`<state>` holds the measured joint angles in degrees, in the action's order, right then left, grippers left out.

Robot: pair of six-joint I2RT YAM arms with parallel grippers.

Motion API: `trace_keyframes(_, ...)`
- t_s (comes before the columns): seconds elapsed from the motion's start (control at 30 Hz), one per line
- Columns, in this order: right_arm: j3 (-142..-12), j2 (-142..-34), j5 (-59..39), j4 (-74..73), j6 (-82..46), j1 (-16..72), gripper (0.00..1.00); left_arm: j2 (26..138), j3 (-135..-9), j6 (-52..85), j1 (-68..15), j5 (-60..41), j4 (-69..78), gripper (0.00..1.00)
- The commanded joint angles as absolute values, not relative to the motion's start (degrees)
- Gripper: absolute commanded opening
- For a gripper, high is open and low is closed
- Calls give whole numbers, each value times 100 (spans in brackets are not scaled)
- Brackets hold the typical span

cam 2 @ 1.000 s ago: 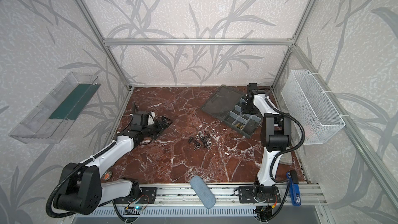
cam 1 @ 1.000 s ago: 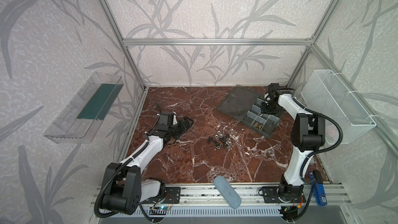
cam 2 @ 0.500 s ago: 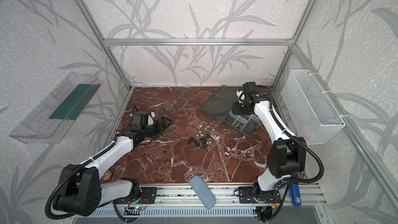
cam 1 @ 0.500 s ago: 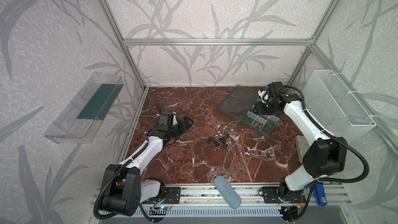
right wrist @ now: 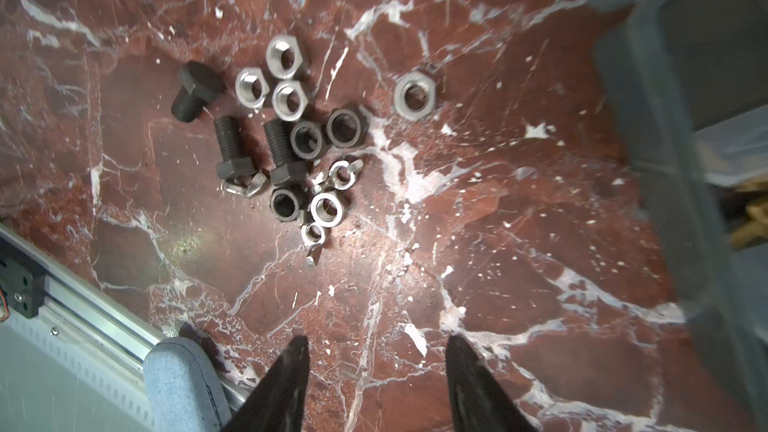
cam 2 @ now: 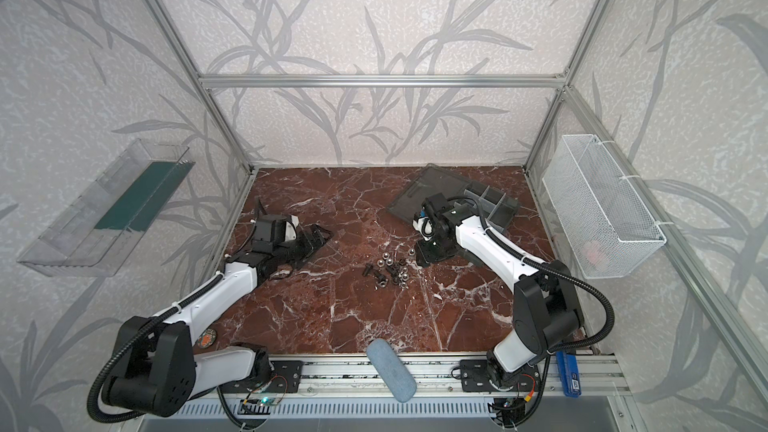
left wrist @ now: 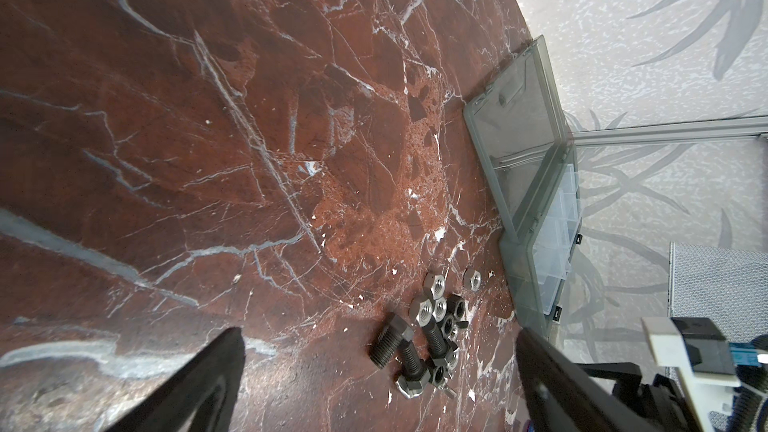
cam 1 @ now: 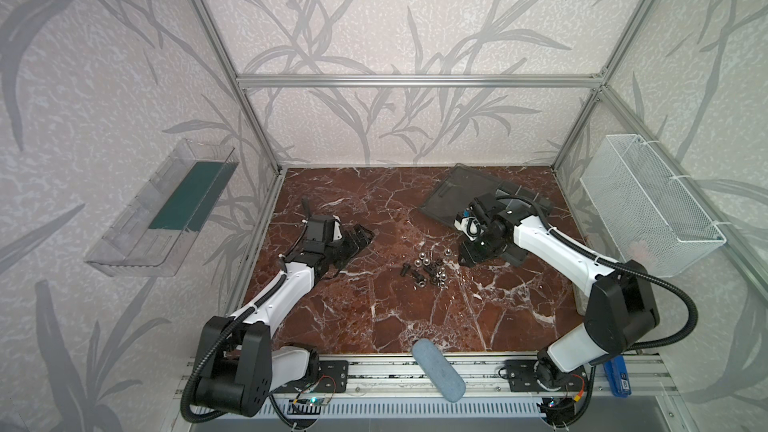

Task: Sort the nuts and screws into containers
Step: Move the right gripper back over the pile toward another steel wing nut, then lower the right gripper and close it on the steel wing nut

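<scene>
Left gripper [cam 1: 359, 238] sits low over the marble table [cam 1: 374, 326], left of the pile. Jaws are spread wide and hold nothing, and the left wrist view confirms it.

The pile is mid-table. The screws [right wrist: 232, 147] are three black ones lying on their sides. The nuts [right wrist: 286, 56] are bunched touching them, silver ones plus a few dark ones and what look like two wing nuts. One lone nut [right wrist: 414, 94] sits apart, on the organizer side. None of these are sorted.

Right gripper [right wrist: 376, 342] hangs just beside the pile, between it and the box. Fingers are parted, nothing between them.

The containers [cam 2: 492, 201] are at the back right, in the organizer box, with the lid [cam 1: 457, 193] flat open. My right arm covers most of the compartments. The right wrist view shows something brass-coloured [right wrist: 752, 218] in one of them. I can't tell what else is in there.

My read: early to midway. At least one thing looks deposited, and the whole visible pile is left to do. The lone nut looks like the easiest next pick for the right arm.

The wire basket [cam 1: 648, 205] on the far-right wall isn't involved.
</scene>
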<state>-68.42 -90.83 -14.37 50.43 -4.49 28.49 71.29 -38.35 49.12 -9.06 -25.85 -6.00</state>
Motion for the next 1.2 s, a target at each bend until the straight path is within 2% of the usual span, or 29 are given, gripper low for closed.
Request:
trace_keyframes(0.0,-6616,-9199,-1870,4934,-392,3123,55,7076,-3880,4913,-923,-2619,-632,100)
trace_keyframes(0.33,-6366,-9543,-1784,4374,-644,3774,54,7105,-3868,4909,-923,-2620,-630,100)
trace_keyframes(0.63,-6307,-10069,-1661,3988,-649,3868,46,7115,-3850,4904,-923,-2604,-626,100)
trace_keyframes(0.93,-6301,-10251,-1550,3900,-637,3897,43,7146,-3845,4896,-923,-2602,-622,100)
trace_keyframes(1.17,-6307,-10379,-1485,3882,-637,3894,36,7175,-3850,4895,-923,-2584,-623,99)
